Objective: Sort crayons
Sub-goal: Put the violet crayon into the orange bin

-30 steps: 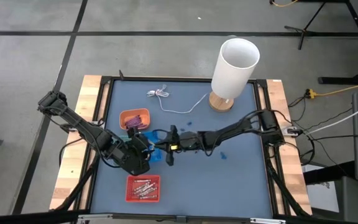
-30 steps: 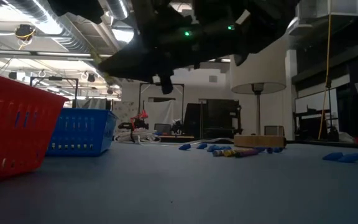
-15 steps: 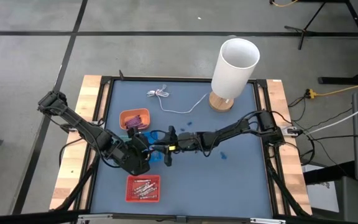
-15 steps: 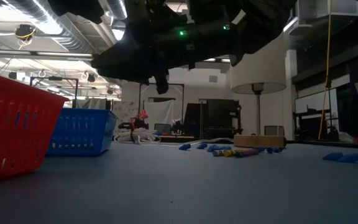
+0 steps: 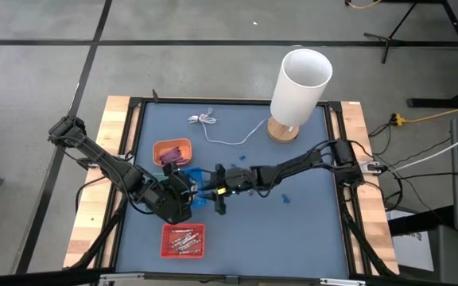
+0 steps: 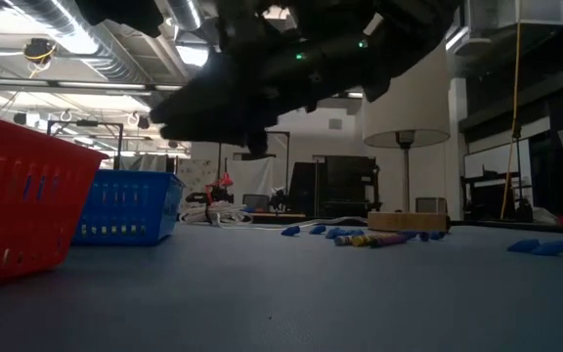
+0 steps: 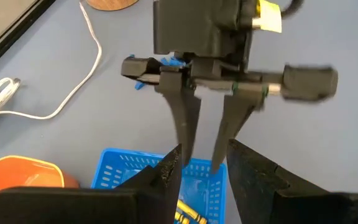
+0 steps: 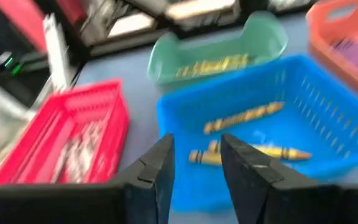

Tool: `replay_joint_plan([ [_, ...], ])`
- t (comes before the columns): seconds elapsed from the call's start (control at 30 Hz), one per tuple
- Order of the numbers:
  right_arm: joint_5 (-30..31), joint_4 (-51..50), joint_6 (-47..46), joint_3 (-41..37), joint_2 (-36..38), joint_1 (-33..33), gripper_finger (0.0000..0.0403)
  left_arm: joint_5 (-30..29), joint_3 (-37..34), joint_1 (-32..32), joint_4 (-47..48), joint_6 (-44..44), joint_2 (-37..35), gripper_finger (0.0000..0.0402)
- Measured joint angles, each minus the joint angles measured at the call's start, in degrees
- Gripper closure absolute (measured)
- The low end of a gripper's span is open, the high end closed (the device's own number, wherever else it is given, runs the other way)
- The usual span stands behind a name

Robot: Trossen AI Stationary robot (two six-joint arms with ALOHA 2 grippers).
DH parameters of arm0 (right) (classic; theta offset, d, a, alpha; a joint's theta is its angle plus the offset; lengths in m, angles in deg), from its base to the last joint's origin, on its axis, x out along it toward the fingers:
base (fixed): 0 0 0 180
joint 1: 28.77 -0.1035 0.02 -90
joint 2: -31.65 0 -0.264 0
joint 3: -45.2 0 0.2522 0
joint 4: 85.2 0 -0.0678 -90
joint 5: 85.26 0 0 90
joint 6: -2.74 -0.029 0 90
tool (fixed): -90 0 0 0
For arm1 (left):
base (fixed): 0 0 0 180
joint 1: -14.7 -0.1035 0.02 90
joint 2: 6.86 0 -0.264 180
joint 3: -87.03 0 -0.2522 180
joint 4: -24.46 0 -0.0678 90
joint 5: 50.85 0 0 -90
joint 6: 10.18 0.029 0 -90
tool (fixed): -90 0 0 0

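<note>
Below: yellow crayons in blue basket, under right gripper.

From overhead I can't see most of the blue basket; both arms cover it. My right wrist view is blurred, so the whitish sticks in the red basket smear together. The orange basket is cut off at the frame's edge.

You see a grey concrete floor crossed by dark lines around the table. Beyond, a white-walled workshop with ceiling ducts and bright overhead lights.
</note>
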Motion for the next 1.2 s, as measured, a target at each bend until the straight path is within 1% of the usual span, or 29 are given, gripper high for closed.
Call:
replay_joint_plan([
  [0.07, -4.9, -6.0, 0.1, 0.0, 2.0, 0.9, 0.0274, 0.0, 0.0, 0.0, 0.0, 0.0, 0.0, 0.0292],
  [0.17, -12.0, -19.2, 1.8, 0.0, 5.9, 3.0, 0.0274, 0.0, 0.0, 0.0, 0.0, 0.0, 0.0, 0.0292],
  [0.27, -15.0, -33.2, 4.6, 0.0, 9.9, 5.0, 0.0274, 0.0, 0.0, 0.0, 0.0, 0.0, 0.0, 0.0292],
  [0.37, -14.6, -45.5, 9.1, 0.1, 12.9, 6.1, 0.0274, 0.0, 0.0, 0.0, 0.1, 0.0, 0.0, 0.0292],
  [0.5, -9.6, -59.0, 16.8, 0.0, 14.9, 5.9, 0.0274, 0.0, 0.0, 0.0, 0.1, 0.0, 0.0, 0.0292],
  [0.57, -8.4, -64.3, 20.1, 0.0, 15.0, 5.7, 0.0274, 0.0, 0.0, 0.0, 0.1, 0.0, 0.0, 0.0292],
  [0.67, -7.5, -67.8, 22.9, -1.1, 15.0, 5.6, 0.0274, 0.0, 0.0, 0.0, 0.1, 0.0, 0.0, 0.0292],
  [0.83, -7.5, -67.5, 25.3, -3.5, 15.0, 5.6, 0.0274, 0.0, 0.0, 0.0, 0.0, 0.0, 0.0, 0.0292],
  [1.07, -7.4, -63.7, 25.7, -7.7, 15.0, 5.6, 0.0274, 0.0, 0.0, 0.0, 0.0, 0.0, 0.0, 0.0292],
  [1.2, -3.2, -61.7, 25.7, -9.3, 15.0, 5.5, 0.0274, 0.0, 0.0, 0.0, 0.0, 0.0, 0.0, 0.0292],
])
